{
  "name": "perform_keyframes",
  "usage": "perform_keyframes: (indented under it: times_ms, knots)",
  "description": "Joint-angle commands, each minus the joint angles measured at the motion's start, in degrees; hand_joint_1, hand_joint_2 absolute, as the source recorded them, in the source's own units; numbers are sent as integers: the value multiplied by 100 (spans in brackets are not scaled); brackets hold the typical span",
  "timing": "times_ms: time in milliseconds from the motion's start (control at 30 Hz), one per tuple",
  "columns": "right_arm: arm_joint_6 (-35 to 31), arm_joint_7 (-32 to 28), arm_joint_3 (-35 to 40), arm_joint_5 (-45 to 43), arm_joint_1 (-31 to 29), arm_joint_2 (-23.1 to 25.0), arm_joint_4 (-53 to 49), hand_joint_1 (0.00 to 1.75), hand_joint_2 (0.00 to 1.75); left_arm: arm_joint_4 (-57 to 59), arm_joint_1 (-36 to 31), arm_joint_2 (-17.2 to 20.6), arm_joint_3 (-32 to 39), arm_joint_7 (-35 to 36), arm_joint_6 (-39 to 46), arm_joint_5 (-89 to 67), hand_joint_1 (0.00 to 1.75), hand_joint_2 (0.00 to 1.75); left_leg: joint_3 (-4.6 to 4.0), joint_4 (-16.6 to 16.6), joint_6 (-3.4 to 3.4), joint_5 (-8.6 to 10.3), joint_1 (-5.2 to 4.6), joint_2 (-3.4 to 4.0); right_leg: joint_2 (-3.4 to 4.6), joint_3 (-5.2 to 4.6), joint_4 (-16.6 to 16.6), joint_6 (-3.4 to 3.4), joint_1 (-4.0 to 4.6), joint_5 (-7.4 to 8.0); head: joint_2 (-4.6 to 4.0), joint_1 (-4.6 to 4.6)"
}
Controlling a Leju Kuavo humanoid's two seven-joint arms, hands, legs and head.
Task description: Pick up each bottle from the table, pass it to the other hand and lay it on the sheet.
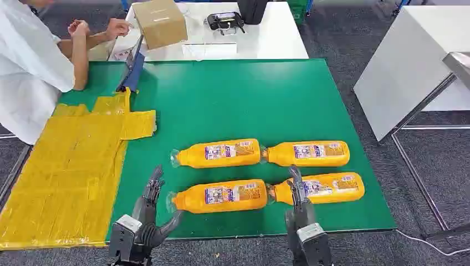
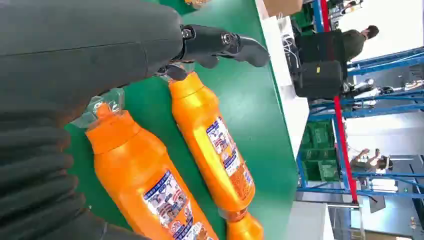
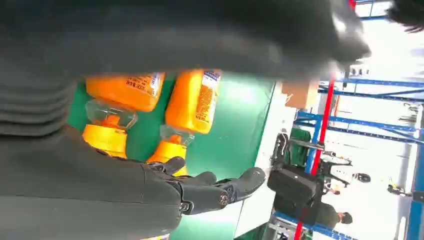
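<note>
Several orange bottles with printed labels lie on their sides on the green table (image 1: 249, 100), in two rows. The near row holds a left bottle (image 1: 219, 196) and a right bottle (image 1: 324, 188); behind them lie a far left bottle (image 1: 219, 153) and a far right one (image 1: 307, 153). My left hand (image 1: 145, 216) hovers open just left of the near left bottle (image 2: 150, 190), its fingers (image 2: 225, 42) spread. My right hand (image 1: 299, 205) is open over the neck end of the near right bottle, fingers (image 3: 220, 187) extended. The yellow sheet (image 1: 66, 166) covers the table's left side.
A person in white (image 1: 30, 66) stands at the far left beside the sheet. A cardboard box (image 1: 159, 22) and a black device (image 1: 224, 21) sit on a white table (image 1: 266, 44) behind. Another white table (image 1: 410, 61) stands to the right.
</note>
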Motion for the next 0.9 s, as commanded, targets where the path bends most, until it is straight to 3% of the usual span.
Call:
perform_keyframes:
  times_ms: [33, 67, 167, 200, 533, 567, 600, 633, 700, 900]
  knots:
    - [548, -696, 187, -579, -253, -93, 88, 0, 175, -17, -108, -82, 168, -700, 605, -144, 0, 0, 37, -4, -9, -15, 8, -9, 21, 40, -8, -11, 3, -13, 0, 0]
    - [548, -696, 187, -579, -253, -93, 88, 0, 0, -17, -108, -82, 168, -700, 605, -144, 0, 0, 25, -4, -7, -9, 6, -7, 16, 27, -8, -9, 3, -8, 0, 0]
    - [548, -696, 187, -579, -253, -93, 88, 0, 0, -17, -108, -82, 168, -700, 605, -144, 0, 0, 41, -1, -10, -18, 10, -11, 22, 45, -7, -12, 4, -16, 0, 0]
    - [551, -784, 146, -583, -355, -48, 173, 0, 0, -23, -97, -33, 144, -1204, 662, -124, 2, 0, 28, -5, -8, -10, 7, -7, 18, 31, -9, -9, 3, -9, 0, 0]
    - [561, -674, 158, -544, -560, 63, 240, 0, 0, -218, -116, 48, 166, -1095, 660, -47, 5, 0, 24, -5, -7, -8, 6, -7, 15, 25, -7, -8, 2, -7, 0, 0]
    - [561, -674, 158, -544, -560, 63, 240, 0, 175, -218, -116, 48, 166, -1095, 660, -47, 164, 175, 38, -2, -10, -16, 10, -10, 21, 42, -7, -12, 4, -14, 0, 0]
    - [561, -674, 158, -544, -560, 63, 240, 51, 175, -218, -116, 48, 166, -1095, 660, -47, 175, 175, 31, -5, -8, -11, 8, -9, 18, 34, -8, -10, 3, -10, 0, 0]
    - [561, -674, 158, -544, -560, 63, 240, 162, 175, -218, -116, 48, 166, -1095, 660, -47, 175, 175, 23, -4, -6, -8, 6, -6, 15, 25, -8, -8, 3, -7, 0, 0]
    - [545, -606, 177, -509, -643, 93, 255, 175, 175, -312, -118, 76, 183, -1012, 643, -25, 175, 175, 32, -5, -8, -12, 7, -8, 19, 34, -8, -10, 3, -10, 0, 0]
    - [520, -562, 192, -451, -717, 116, 269, 175, 175, -395, -119, 112, 199, -941, 617, -16, 175, 175, 34, -3, -9, -14, 9, -9, 20, 37, -7, -11, 4, -12, 0, 2]
